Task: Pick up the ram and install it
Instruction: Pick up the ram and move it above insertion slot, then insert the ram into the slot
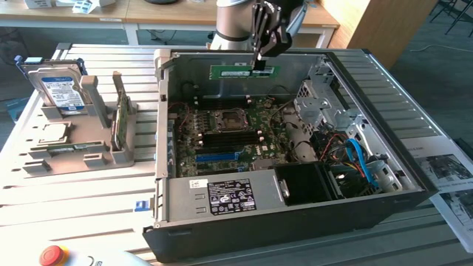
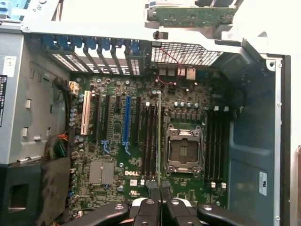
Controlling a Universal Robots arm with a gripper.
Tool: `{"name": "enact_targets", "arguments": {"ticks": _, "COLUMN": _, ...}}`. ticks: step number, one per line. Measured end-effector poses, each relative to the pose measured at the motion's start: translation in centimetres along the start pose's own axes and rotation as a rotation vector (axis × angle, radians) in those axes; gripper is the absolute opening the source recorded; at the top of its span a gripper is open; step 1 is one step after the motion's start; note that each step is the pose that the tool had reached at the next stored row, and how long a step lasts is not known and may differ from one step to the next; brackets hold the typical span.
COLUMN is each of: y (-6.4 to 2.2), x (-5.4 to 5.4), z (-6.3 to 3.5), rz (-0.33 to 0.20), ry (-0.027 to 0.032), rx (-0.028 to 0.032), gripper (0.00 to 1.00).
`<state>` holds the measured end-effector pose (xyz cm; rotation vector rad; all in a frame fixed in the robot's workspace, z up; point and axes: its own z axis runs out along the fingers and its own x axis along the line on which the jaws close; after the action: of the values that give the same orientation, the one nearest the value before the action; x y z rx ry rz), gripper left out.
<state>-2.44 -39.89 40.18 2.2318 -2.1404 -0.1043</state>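
Grips the ram (image 1: 242,71) between fingers (image 1: 261,57) closed almost fully onto its thin faces, toward one end of the upper edge. Holds it level, long edge down, high over the open computer case (image 1: 244,238), above the far side of the motherboard (image 1: 247,145) and clear of it. Shows edge-on in the wrist view as a thin line over the dark memory slots (image 2: 149,141) beside the open processor socket (image 2: 182,149). Looks light and stiff, yet thin and fragile: probably best pinched across the flat faces at the top edge, away from the contact edge, and pressed straight, never twisted. Inside the case: the motherboard, the socket, the slots, blue and orange cables (image 1: 355,158). In the grey rack (image 1: 88,160) on the slatted surface (image 1: 74,194) at the exterior view's left: a second stick (image 1: 121,119) upright, a hard drive (image 1: 61,91), a square silver processor (image 1: 48,133).
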Motion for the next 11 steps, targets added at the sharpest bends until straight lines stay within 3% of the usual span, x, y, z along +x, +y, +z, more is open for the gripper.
{"name": "enact_targets", "arguments": {"ticks": 11, "y": -0.03, "x": -0.40, "z": 0.05, "rz": 0.000, "ry": -0.0001, "rx": 0.0001, "gripper": 0.12}}
